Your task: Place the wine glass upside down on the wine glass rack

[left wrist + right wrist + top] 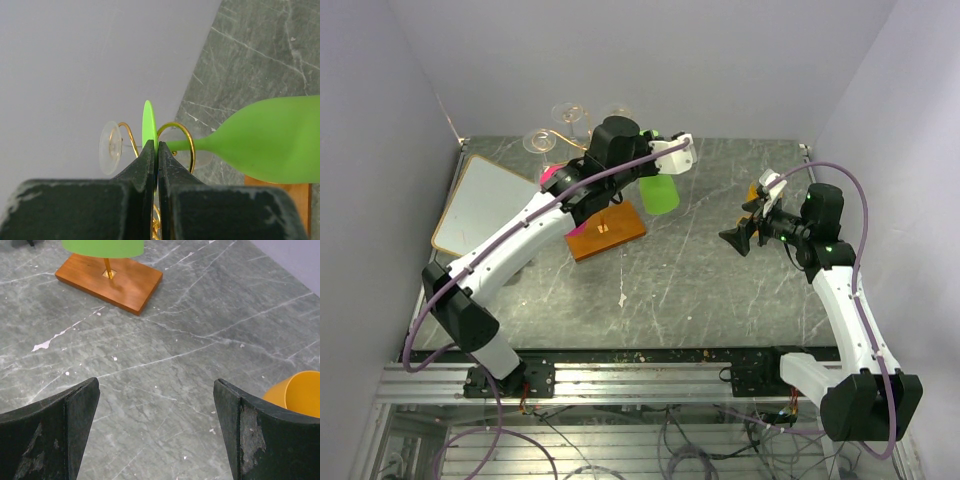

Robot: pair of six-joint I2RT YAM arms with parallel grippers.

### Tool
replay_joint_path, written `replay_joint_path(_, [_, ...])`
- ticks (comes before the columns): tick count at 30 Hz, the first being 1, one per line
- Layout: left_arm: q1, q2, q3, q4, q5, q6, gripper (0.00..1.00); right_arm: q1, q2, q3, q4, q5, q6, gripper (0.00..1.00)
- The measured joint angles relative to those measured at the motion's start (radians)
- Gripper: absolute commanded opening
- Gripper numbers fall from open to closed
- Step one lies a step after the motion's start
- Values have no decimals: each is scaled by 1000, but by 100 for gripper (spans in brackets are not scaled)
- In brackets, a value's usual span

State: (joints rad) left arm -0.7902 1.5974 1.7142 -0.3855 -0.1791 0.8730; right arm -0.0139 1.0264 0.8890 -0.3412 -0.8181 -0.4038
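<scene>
- Right gripper (156, 385): empty, fingers spread wide, hanging over the table near an orange cup (295, 392).
- Left gripper (157, 150): fingers clamped on the foot of the green wine glass (270, 140), which is already inverted.
- The bowl hangs over the wine glass rack (610, 230). The stem is at a gold scroll (173, 123), but I cannot tell if it is seated.
- Left to do: seat the foot, then release.
- A clear glass foot (110, 147) sits on the farther scroll.

Grey table (720, 290): rack (610, 233), board (485, 205), orange cup (296, 392)

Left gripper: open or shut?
Shut. The left gripper pinches the wine glass by its foot disc, fingertips closed against it.
</scene>
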Motion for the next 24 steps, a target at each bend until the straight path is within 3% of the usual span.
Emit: replay_joint_path(24, [-1, 58, 47, -32, -111, -35, 9, -3, -5, 0, 0, -3, 0, 97])
